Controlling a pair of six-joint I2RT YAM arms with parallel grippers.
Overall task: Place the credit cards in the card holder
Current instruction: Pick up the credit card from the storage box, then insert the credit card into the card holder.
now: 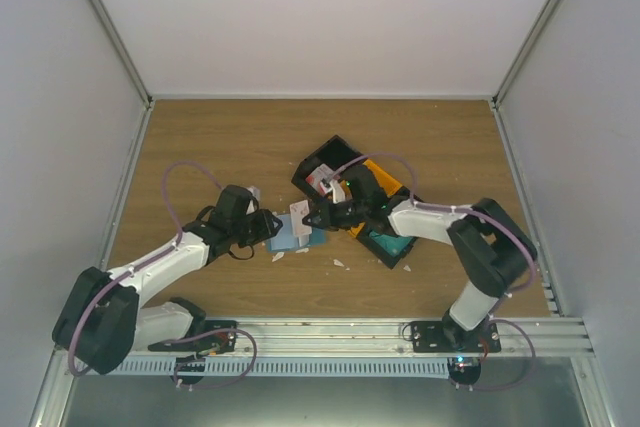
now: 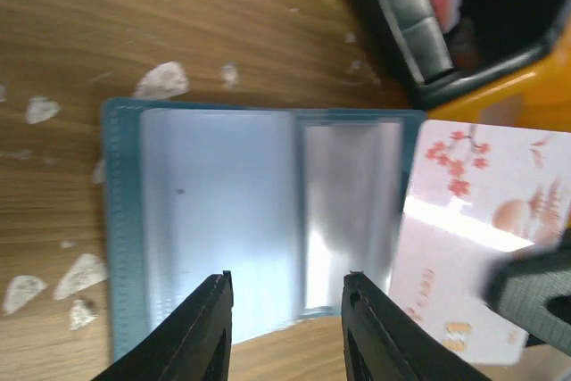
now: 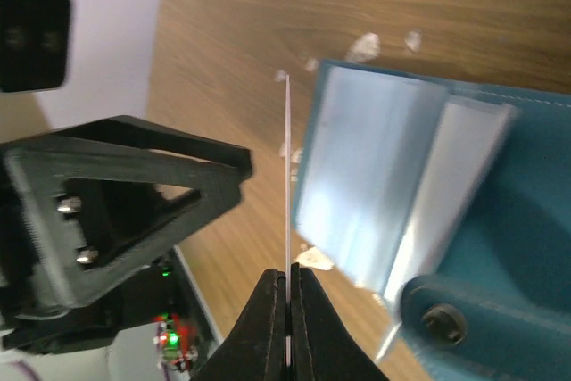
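Observation:
The teal-blue card holder (image 2: 125, 247) lies open on the wood, its pale striped pockets (image 2: 223, 211) facing up; it also shows in the top view (image 1: 296, 235) and the right wrist view (image 3: 393, 167). My left gripper (image 2: 287, 287) is open, its fingers (image 2: 207, 332) hanging over the holder's near edge with nothing between them. My right gripper (image 3: 288, 278) is shut on a pinkish-white credit card (image 2: 473, 220) with red flowers, seen edge-on in its own view (image 3: 287, 176). The card hangs over the holder's middle and right part. In the top view the right gripper (image 1: 318, 215) holds the card (image 1: 300, 212) next to the left gripper (image 1: 268, 227).
A black tray (image 1: 312, 162) with more cards (image 1: 322, 179) sits behind the holder, beside an orange piece (image 1: 385, 179) and a green-teal block (image 1: 392, 245). White scraps (image 2: 161, 82) litter the wood around the holder. Walls enclose the table on three sides.

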